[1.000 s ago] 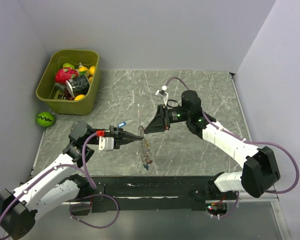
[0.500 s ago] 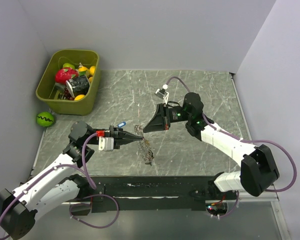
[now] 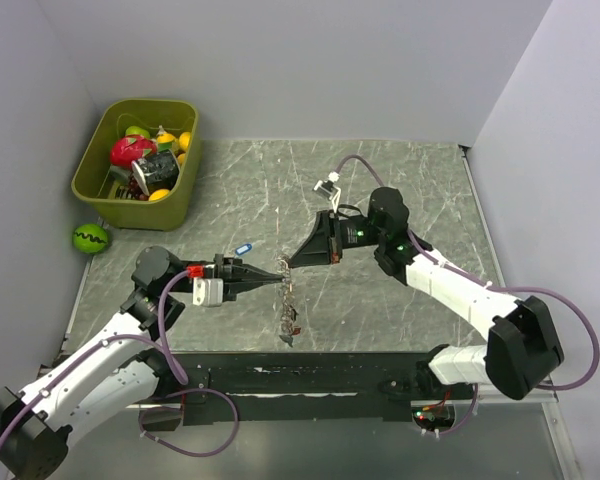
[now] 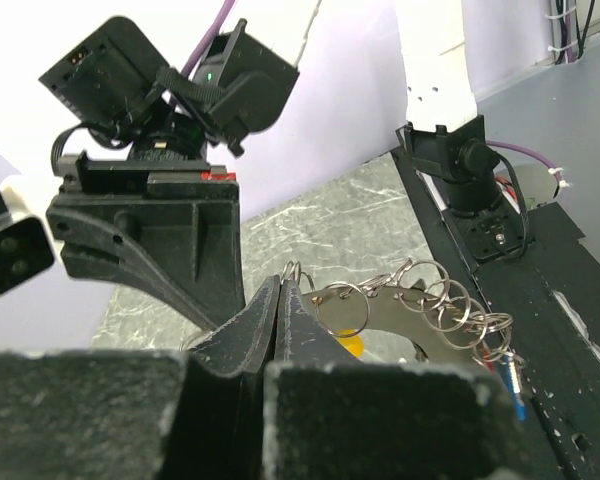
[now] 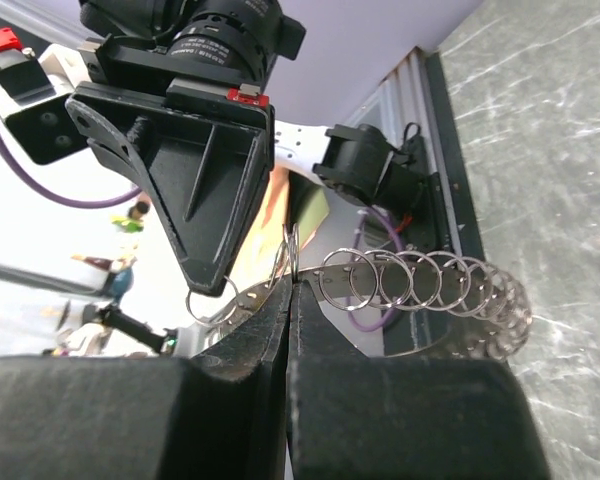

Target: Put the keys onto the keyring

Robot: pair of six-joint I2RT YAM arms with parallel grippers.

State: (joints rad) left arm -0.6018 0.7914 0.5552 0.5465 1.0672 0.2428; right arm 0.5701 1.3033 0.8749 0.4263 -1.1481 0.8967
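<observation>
The keyring, a curved metal strip carrying several small split rings, hangs in the air between my two grippers. My left gripper is shut on one ring at its top end. My right gripper faces it and is shut on the same top end. In the left wrist view the jaws pinch a ring, the keyring trails right, and a yellow tag shows behind it. The right wrist view shows the gripper shut on the keyring. A key with a blue tag lies on the table beside the left gripper.
A green bin full of toys stands at the back left. A green ball lies just off the mat's left edge. A black rail runs along the near table edge, right under the hanging keyring.
The left gripper stays shut on the keyring, and the right one has just closed. Its hanging part, bunched up half a second ago, now hangs longer and straighter down. The left arm has shifted slightly left.
</observation>
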